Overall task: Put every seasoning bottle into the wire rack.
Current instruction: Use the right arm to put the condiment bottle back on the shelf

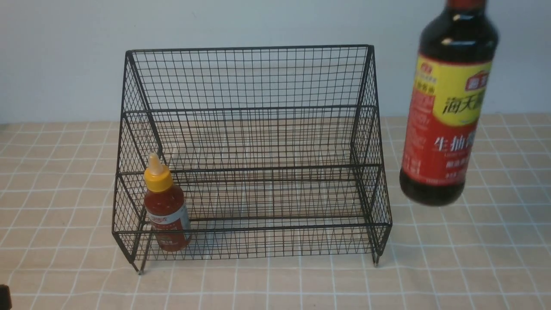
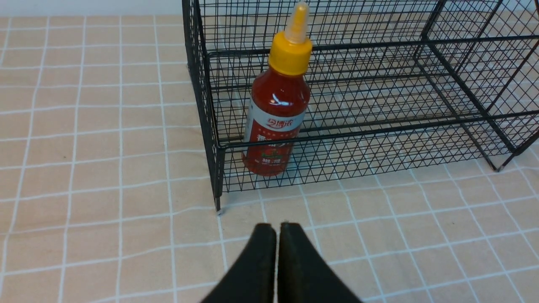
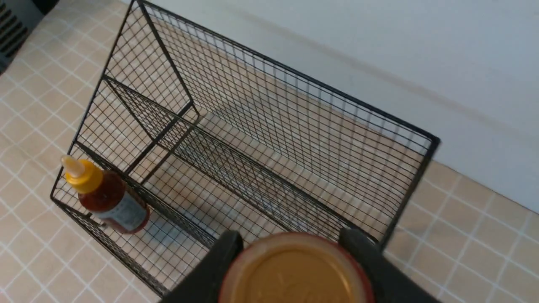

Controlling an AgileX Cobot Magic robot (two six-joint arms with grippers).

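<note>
Clamping the cap of the soy-sauce bottle, the right gripper holds it aloft right of the wire rack; the left gripper sits closed, empty, before it.

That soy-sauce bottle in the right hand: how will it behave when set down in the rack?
Probably heavy for its size: the soy-sauce bottle looks full of dark liquid. Likely tippy on the wire rack mesh, being tall and narrow. The right hand grips only near the cap, so it may swing.
</note>
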